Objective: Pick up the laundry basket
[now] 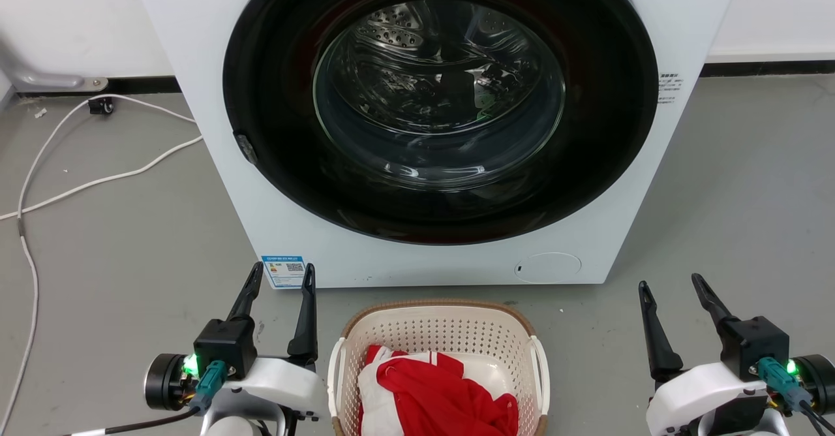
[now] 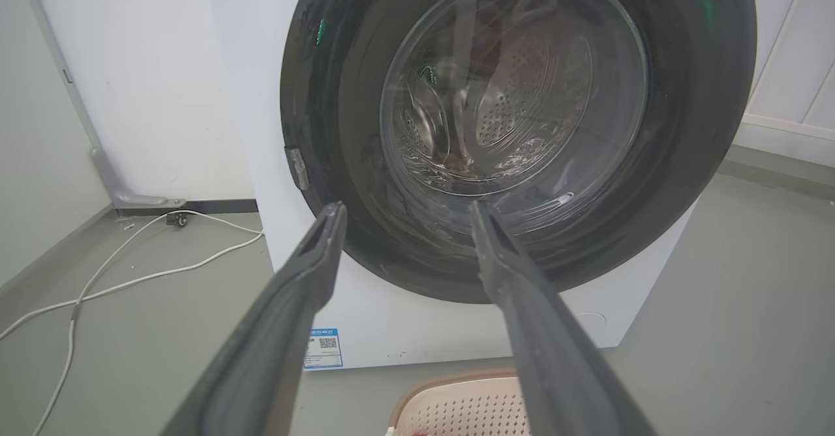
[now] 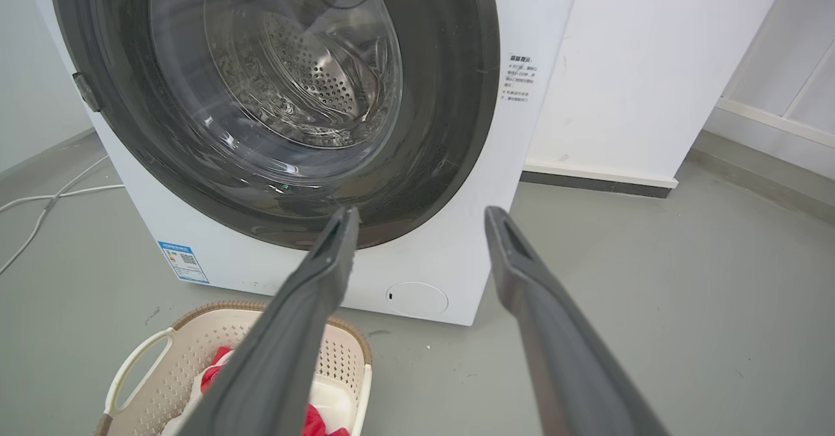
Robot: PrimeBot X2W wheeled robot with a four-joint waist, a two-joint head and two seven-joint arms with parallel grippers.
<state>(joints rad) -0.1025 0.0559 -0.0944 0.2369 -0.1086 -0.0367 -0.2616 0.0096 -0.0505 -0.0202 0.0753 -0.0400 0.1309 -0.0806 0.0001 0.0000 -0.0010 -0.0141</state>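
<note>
Laundry basket (image 1: pixel 443 331) stood upright on the grey floor at six o'clock from the washing machine (image 1: pixel 587 240), just before its glass door, with red and white cloth (image 1: pixel 443 390) inside. Left gripper (image 1: pixel 282 276) was at nine o'clock of the basket, near the left handle (image 1: pixel 336 374) but apart from it; jaws fairly wide, nothing between them. Right gripper (image 1: pixel 670 286) was at three o'clock, well apart from the right handle (image 1: pixel 541 371); jaws likewise wide and empty. Both pairs of fingers pointed to twelve o'clock, at the machine rather than the basket. Assessment: no contact made, nothing lifted; task judged at its start. Outstanding: bring the grippers to the handles, close on them, raise the basket level
</note>
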